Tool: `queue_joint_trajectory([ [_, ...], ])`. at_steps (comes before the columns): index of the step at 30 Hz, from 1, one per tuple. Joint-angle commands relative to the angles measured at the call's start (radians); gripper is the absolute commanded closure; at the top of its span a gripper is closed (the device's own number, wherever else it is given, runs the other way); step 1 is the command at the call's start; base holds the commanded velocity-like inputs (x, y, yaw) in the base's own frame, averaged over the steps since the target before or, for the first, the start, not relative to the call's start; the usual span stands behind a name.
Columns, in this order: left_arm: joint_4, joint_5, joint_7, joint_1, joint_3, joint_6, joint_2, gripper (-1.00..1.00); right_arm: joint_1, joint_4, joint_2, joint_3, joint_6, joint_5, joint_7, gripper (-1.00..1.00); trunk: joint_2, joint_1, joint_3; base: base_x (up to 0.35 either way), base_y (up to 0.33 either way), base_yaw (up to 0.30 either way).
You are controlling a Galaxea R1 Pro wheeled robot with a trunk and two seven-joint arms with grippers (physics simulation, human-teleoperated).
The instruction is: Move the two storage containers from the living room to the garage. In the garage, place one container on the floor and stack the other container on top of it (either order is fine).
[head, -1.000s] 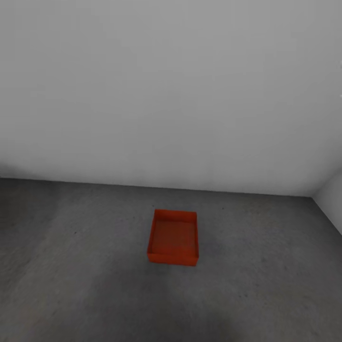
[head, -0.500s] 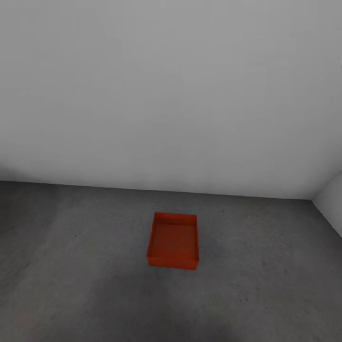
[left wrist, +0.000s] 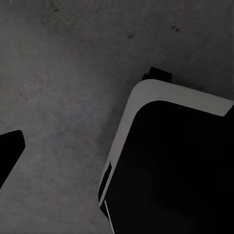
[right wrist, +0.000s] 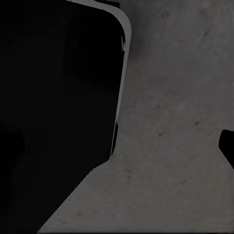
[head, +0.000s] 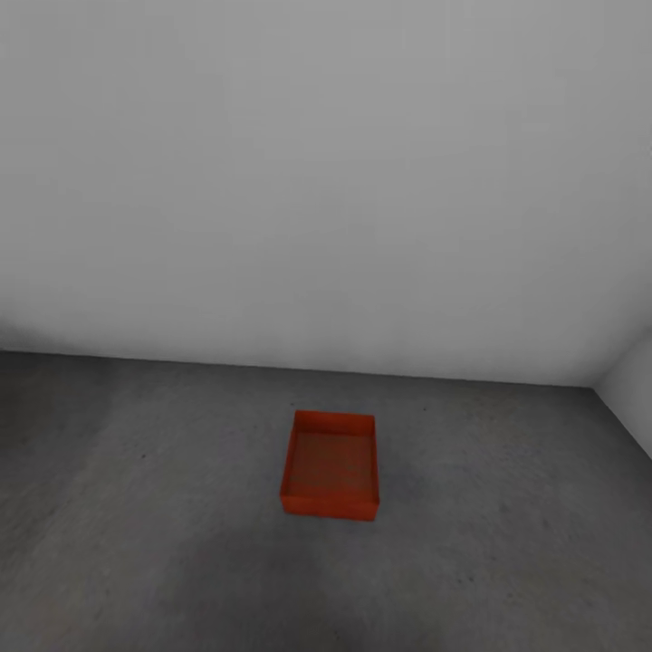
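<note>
**One orange bin sits on the garage floor, near the white wall**

A single storage container rests flat on the dark grey floor, open side up. It is a shallow orange-red rectangle with thin walls, and nothing lies inside it that I can make out. Using the container as the landmark: the plain white wall rises a little way beyond its far end, with a strip of bare concrete between the two, and the container's long sides run roughly toward that wall. Off to the container's right, well apart from it, a second white wall meets the first in a corner. On every side of the container the floor is the same rough, mottled grey, darker in a soft patch on the near side of it.

The left wrist view looks down at the floor, with a large dark body edged in pale grey over it, which looks like part of the robot itself, and a dark shape at the frame edge. The right wrist view shows much the same: a dark mass with a pale rim above grey concrete. From these I cannot tell whether the fingers of either arm are spread or pressed together.
</note>
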Motion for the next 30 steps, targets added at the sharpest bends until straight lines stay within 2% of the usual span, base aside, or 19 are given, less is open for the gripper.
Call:
queue_joint_trajectory([
  [1,0.001,0.000,0.001,-0.001,0.007,-0.003,0.000,-1.00,0.002,0.003,0.000,0.009,-0.007,-0.009,-0.001,-1.00,-0.001,0.000,0.001,0.000,0.000,0.000],
  [30,0.001,0.000,0.001,-0.001,0.007,-0.003,0.000,-1.00,0.008,0.002,0.003,0.006,-0.010,-0.008,-0.001,-1.00,-0.001,0.000,0.046,0.000,0.000,0.000],
])
